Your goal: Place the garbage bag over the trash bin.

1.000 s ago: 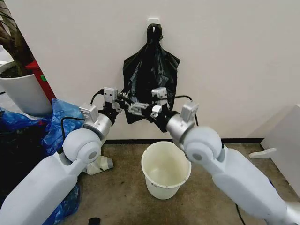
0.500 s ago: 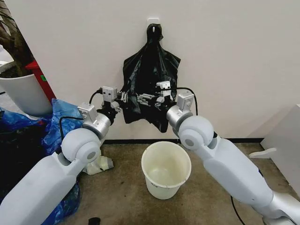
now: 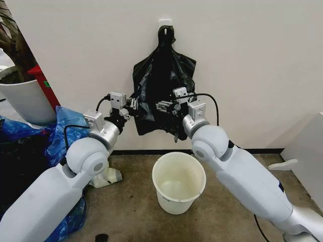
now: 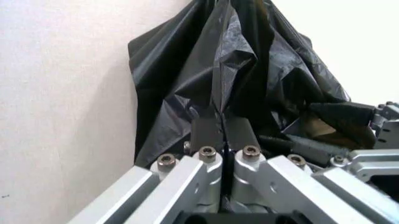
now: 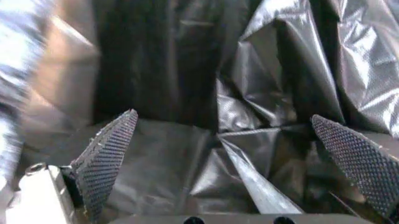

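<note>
My left gripper [image 4: 221, 133] has its 2 fingers pressed tight together, and they pinch a fold of the garbage bag [image 3: 162, 93]. I see that pinch up close in the left wrist view. In the head view that gripper [image 3: 134, 104] is just a small shape at the bag's left edge.

My right gripper [image 5: 234, 140] is wide open. In the right wrist view its 2 bumpy black pads [image 5: 109, 154] stand far apart, with wrinkly black plastic between them. I cannot tell if a pad touches the plastic. In the head view this gripper [image 3: 162, 106] sits in front of the middle of the bag.

The bag hangs flat on the white wall, bunched at its top on a small white hook [image 3: 165, 23].

The trash bin [image 3: 178, 182] stands on the floor right below the bag. Its mouth is open and I see nothing inside it.

Blue plastic bags [image 3: 60, 132] lie on the floor left of the bin. A big white pot [image 3: 25, 101] stands farther left.
</note>
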Motion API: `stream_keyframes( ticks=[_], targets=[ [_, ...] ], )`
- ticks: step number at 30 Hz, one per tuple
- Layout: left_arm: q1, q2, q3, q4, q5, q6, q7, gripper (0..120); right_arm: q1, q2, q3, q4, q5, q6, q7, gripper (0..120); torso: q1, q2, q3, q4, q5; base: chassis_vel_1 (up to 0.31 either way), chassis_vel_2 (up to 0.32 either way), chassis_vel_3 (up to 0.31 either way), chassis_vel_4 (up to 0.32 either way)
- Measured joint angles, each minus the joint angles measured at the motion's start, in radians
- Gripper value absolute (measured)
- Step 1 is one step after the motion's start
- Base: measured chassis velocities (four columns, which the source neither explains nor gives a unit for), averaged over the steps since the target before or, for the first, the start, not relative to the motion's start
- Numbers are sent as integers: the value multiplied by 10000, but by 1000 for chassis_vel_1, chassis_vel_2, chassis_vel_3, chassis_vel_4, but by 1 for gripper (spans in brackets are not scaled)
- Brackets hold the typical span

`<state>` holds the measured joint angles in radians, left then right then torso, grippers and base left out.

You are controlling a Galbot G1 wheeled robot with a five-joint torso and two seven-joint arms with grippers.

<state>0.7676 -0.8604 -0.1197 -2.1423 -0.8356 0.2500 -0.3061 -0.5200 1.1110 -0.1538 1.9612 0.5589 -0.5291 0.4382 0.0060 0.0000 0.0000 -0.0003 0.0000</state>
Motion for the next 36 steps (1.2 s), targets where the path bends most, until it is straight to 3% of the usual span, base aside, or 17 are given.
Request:
stream_keyframes(
  ticks=[10, 14, 23, 27, 29, 35, 36],
  targets=[
    [16, -28, 0, -63, -6, 4, 0, 0, -113, -62, 179, -406, -854, -21, -157, 95, 0, 0, 0, 0, 0, 0, 0, 0, 0],
    [45, -34, -1, -100, -5, 9, 0, 0, -147, -73, 247, -616, -866, -16, -158, 77, 0, 0, 0, 0, 0, 0, 0, 0, 0],
    [64, -25, -12, -208, -23, 15, -1, 0, -161, -13, 369, -1011, -653, 177, -78, 50, 0, 0, 0, 0, 0, 0, 0, 0, 0],
    [93, -34, -12, -220, -27, 19, 4, 0, -304, -12, 496, -1016, -598, 303, 19, 30, 0, 0, 0, 0, 0, 0, 0, 0, 0],
    [93, -36, -12, -220, -27, 19, 6, 0, -328, -22, 509, -996, -593, 312, 27, 27, 0, 0, 0, 0, 0, 0, 0, 0, 0],
    [48, -87, 31, -210, -32, 19, 23, 0, -431, -79, 643, -957, -440, 429, 108, 0, 0, 0, 0, -1, 0, 0, 0, 0, 0],
    [48, -87, 31, -210, -32, 19, 23, 0, -431, -79, 643, -957, -440, 429, 108, 0, 0, 0, 0, -1, 0, 0, 0, 0, 0]
  ],
)
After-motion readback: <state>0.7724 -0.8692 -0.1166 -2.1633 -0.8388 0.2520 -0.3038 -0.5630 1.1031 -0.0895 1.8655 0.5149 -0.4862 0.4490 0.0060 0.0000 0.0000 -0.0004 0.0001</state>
